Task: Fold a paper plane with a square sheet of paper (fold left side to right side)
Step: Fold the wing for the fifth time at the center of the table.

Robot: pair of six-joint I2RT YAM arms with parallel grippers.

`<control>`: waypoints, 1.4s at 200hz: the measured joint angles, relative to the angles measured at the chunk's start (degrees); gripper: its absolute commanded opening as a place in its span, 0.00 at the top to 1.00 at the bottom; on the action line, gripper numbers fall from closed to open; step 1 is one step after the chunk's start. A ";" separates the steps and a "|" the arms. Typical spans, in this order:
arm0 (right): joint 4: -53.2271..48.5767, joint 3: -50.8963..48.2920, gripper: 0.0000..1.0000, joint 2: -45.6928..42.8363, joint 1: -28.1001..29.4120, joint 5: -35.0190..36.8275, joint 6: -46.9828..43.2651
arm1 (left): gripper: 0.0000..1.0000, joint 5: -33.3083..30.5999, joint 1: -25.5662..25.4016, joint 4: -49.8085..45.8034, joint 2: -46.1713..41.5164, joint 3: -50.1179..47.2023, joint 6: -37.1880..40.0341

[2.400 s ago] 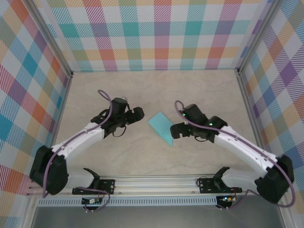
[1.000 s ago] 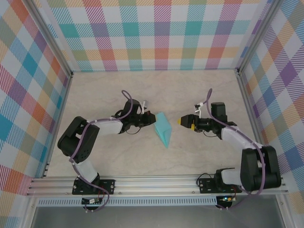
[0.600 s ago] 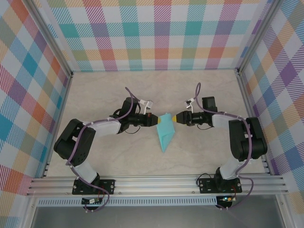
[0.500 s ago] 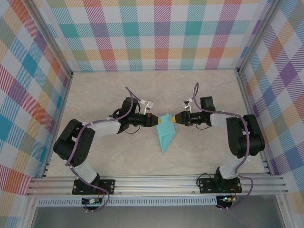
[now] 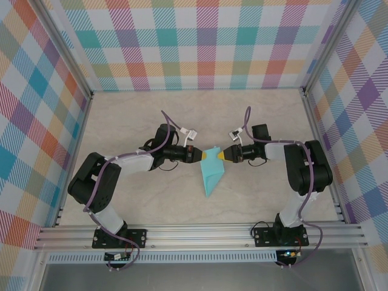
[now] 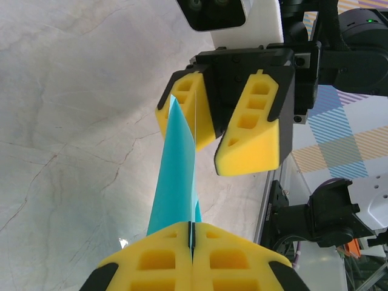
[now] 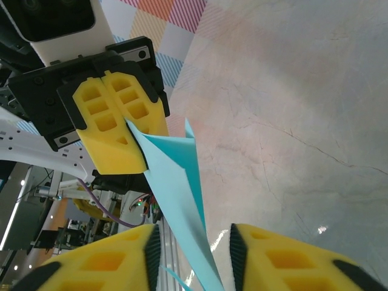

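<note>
We note the left tool (image 5: 198, 155) clenched on the folded teal paper (image 5: 211, 172), the right tool (image 5: 223, 155) parted around its opposite edge.

No writing, label, brand, number or sign can be read. The paper (image 5: 211, 173) is plain teal, the yellow pads (image 6: 248, 127) are bare, and the walls (image 5: 206, 48) carry only a coloured check pattern.

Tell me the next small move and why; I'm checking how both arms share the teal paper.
Probably close the right gripper fully: its jaws straddle one edge of the paper with a visible gap, while the left gripper has its jaws shut on the opposite edge.
</note>
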 measured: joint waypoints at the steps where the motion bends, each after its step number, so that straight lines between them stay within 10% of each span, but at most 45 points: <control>1: -0.02 0.02 0.74 0.00 0.00 -0.07 -0.24 | 1.00 0.00 0.00 -0.04 0.00 0.00 0.02; 41: -2.43 0.50 0.96 0.00 0.00 0.09 -1.60 | 0.73 -0.74 0.17 -2.75 0.15 1.03 1.36; 103: -3.74 0.39 0.97 -2.45 2.25 8.17 3.13 | 0.36 -15.74 2.64 -18.03 -2.95 8.17 6.21; 145: -6.71 0.39 0.97 -3.48 5.70 17.55 8.81 | 0.35 -31.78 -1.29 -27.19 -14.19 8.17 9.01; 197: -10.84 0.42 0.94 -4.85 6.34 27.43 16.74 | 0.35 -46.31 -21.22 -34.03 -22.69 3.61 7.96; 280: -15.13 0.61 0.95 -5.92 6.29 31.45 23.30 | 0.36 -65.66 -39.98 -48.15 -2.73 13.38 -5.14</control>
